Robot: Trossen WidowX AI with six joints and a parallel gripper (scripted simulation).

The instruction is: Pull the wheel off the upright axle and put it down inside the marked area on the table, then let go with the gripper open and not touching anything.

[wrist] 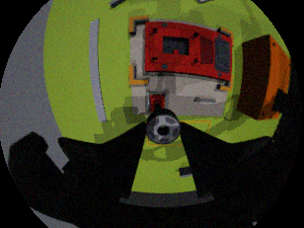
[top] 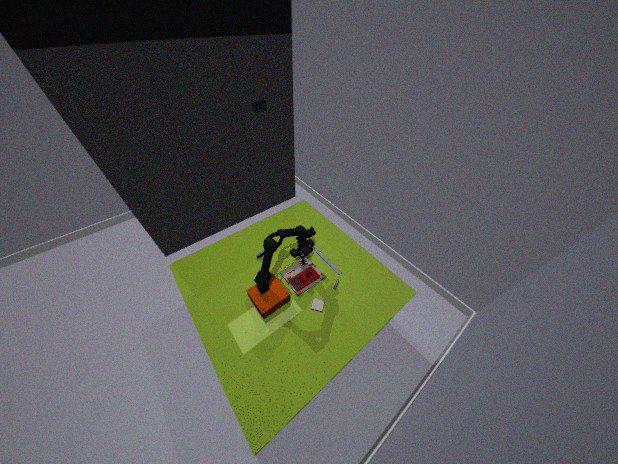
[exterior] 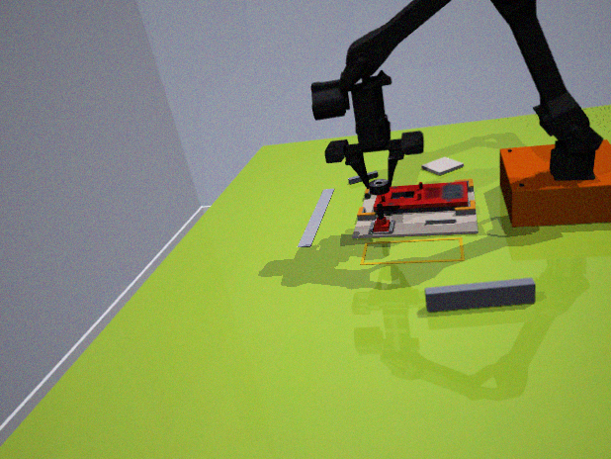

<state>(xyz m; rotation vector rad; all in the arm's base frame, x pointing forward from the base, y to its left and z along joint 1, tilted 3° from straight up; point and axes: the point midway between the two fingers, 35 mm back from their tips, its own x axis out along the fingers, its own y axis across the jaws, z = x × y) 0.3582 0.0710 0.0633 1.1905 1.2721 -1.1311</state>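
The wheel (exterior: 379, 189) (wrist: 173, 130), a small dark ring with a grey face, is between my fingertips. My gripper (exterior: 379, 185) (wrist: 162, 125) (top: 303, 257) is shut on it and holds it level. In the exterior view the upright axle (exterior: 380, 213) shows below the wheel. It is a dark pin on a red base (exterior: 382, 226) (wrist: 157, 101), on the pale board (exterior: 410, 229). The marked area (exterior: 412, 262) is an orange outline on the green table, beside the board's edge. The wheel's far side is hidden.
A red panel (exterior: 420, 202) (wrist: 212, 65) with raised pegs lies on the board between orange corner pieces. A long pale strip (exterior: 316, 218) (wrist: 95, 70), a dark grey block (exterior: 480, 295) and a white square (exterior: 442, 165) (top: 317, 305) lie around it. The orange base box (top: 270, 299) carries the arm.
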